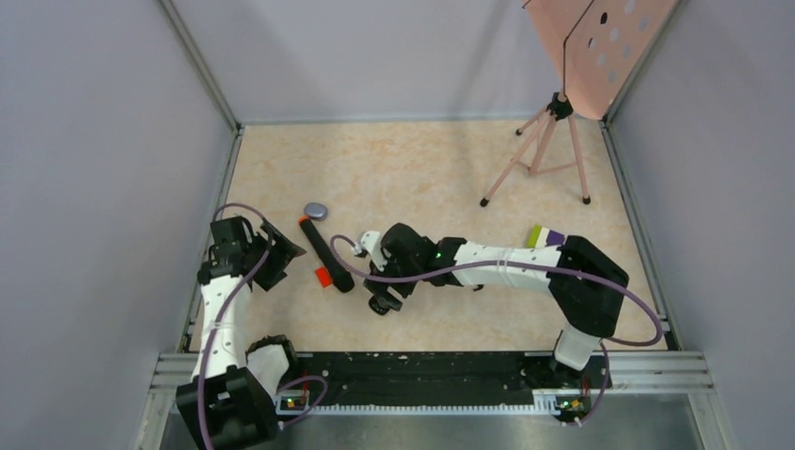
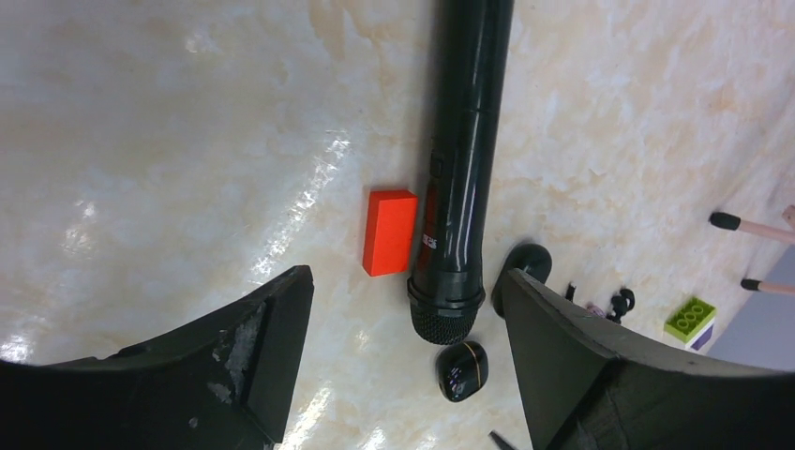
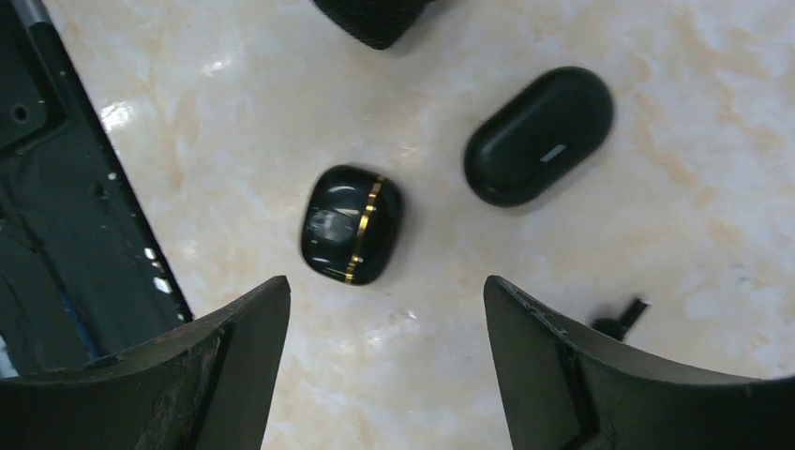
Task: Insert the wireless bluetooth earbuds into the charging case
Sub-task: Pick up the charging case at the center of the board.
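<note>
Marbled tabletop [image 1: 422, 169] under left tool [image 2: 405, 277] and right tool [image 3: 386, 286] (both spread, empty) holds microphone [image 2: 464, 141], red block [image 2: 389, 232], gold-banded case [image 3: 352, 225].

A long black microphone [image 2: 464, 159] is lying flat on the marbled beige table [image 1: 422, 178], and a small red block [image 2: 389, 232] is lying just beside its barrel, near the mesh head. A green and purple block [image 1: 545, 236] is sitting well apart from them toward the right side. A pink-legged tripod [image 1: 561, 107] is standing in the far right corner, carrying a tilted pink perforated board [image 1: 609, 47].
</note>
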Available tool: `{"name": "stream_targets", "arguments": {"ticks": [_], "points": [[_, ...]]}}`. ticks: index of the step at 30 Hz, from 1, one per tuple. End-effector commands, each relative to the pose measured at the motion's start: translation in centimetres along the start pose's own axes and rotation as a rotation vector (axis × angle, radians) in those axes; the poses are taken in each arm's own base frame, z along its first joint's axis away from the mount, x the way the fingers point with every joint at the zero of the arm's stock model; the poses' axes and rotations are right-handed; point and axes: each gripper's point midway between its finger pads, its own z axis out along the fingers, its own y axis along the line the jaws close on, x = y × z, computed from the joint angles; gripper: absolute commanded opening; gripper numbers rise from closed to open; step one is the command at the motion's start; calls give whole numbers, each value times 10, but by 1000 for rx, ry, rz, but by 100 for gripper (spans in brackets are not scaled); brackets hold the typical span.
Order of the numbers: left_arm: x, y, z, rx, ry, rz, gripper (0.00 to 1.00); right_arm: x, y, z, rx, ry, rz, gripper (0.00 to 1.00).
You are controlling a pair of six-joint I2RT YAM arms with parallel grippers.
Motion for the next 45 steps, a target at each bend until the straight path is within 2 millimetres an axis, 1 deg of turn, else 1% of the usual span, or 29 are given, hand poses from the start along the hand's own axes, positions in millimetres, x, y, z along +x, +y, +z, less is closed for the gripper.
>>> {"name": "stream_targets", "arguments": {"ticks": [1,3,5,10,14,18,25,28,31,32,34,35,37,39,42,44,45], "points": [[-16,1,-10,-39,-79,-50,79,-4,23,12,52,-3,36,76],[-15,3,-10,-43,-78,-53,79,-4,26,19,73,5,39,76],[-12,4,-9,-39,-78,-53,79,-2,21,24,135,9,45,76],[-6,6,-9,-32,-72,-67,79,3,17,30,189,20,46,76],[-5,7,-8,-30,-76,-72,79,3,17,37,189,19,49,75],[-4,9,-7,-34,-77,-73,79,4,22,45,161,25,46,73],[-1,10,-5,-26,-64,-85,79,7,26,48,150,34,47,71],[0,9,-4,-20,-57,-90,79,11,25,50,154,41,46,62],[2,8,-2,-15,-48,-93,79,11,24,49,158,38,34,45],[2,8,-2,-13,-45,-93,79,10,23,48,161,35,23,41],[2,5,0,0,-33,-96,78,7,20,45,169,24,0,28],[2,1,0,15,-21,-95,78,4,16,41,175,15,-19,23],[1,-11,1,57,5,-78,77,-8,3,28,213,-18,-89,18],[-6,-32,-2,118,18,-21,77,-28,-16,7,259,-78,-167,14],[-15,-76,-9,256,30,151,77,-62,-51,-32,328,-194,-292,13],[-16,-112,-19,379,36,296,77,-80,-65,-57,328,-263,-355,13],[-15,-132,-25,458,40,375,77,-85,-70,-67,323,-280,-389,13]]}}
